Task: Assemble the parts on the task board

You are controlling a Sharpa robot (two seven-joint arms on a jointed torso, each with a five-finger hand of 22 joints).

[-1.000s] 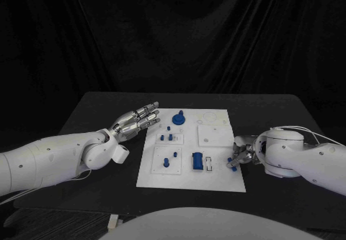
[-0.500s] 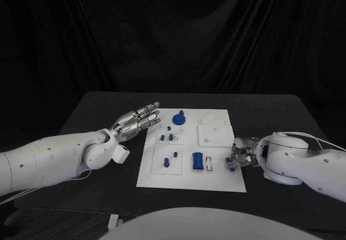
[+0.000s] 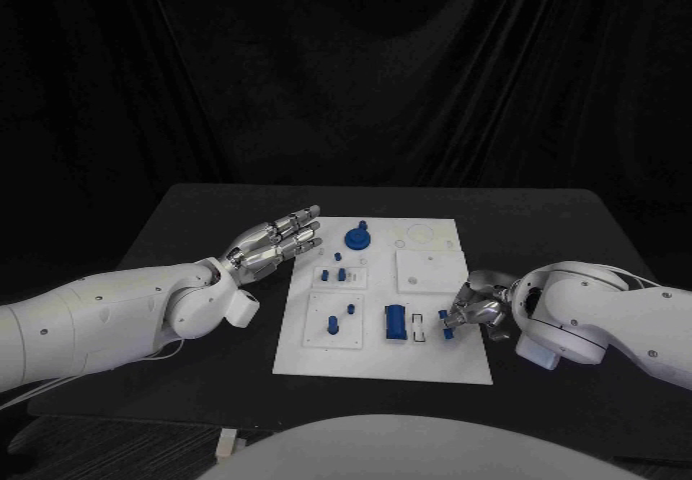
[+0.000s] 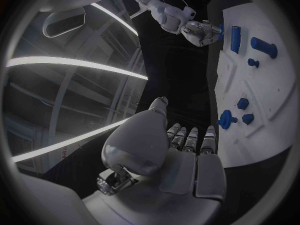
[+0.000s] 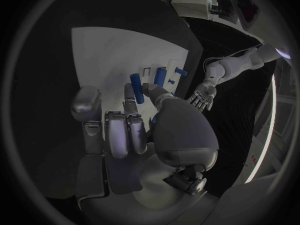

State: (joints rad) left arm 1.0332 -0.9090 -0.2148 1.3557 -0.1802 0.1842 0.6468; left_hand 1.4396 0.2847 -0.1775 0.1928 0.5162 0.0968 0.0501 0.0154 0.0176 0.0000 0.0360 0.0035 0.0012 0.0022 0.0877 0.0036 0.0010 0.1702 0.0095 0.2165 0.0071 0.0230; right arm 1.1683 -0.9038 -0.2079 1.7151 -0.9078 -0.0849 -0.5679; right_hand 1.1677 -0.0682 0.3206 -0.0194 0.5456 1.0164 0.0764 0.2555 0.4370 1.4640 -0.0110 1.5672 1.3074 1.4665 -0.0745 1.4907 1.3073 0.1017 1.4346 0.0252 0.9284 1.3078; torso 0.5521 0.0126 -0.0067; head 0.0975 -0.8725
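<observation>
My right hand (image 3: 480, 312) has moved left over the last second, from just off the task board's (image 3: 378, 365) right edge to over its lower right part. It's pinching a small blue peg (image 3: 447, 328). The peg now sits just right of the narrow slot block (image 3: 418, 327), centre-right of the head frame, so I judge I'm lining up for an insertion there. Not seated yet.

Peg orientation: in the head view its long axis reads roughly upright, slightly tilted. In the right wrist view the peg (image 5: 136, 88) is an elongated bar running along my fingers, its free end pointing away from the palm toward the board. I can't tell exactly which hole it's over.

My left hand (image 3: 274, 243) hasn't moved: fingers apart, holding nothing, hovering at the board's upper left edge. The large blue cylinder (image 3: 392, 323) lies just left of the slot block, untouched.
</observation>
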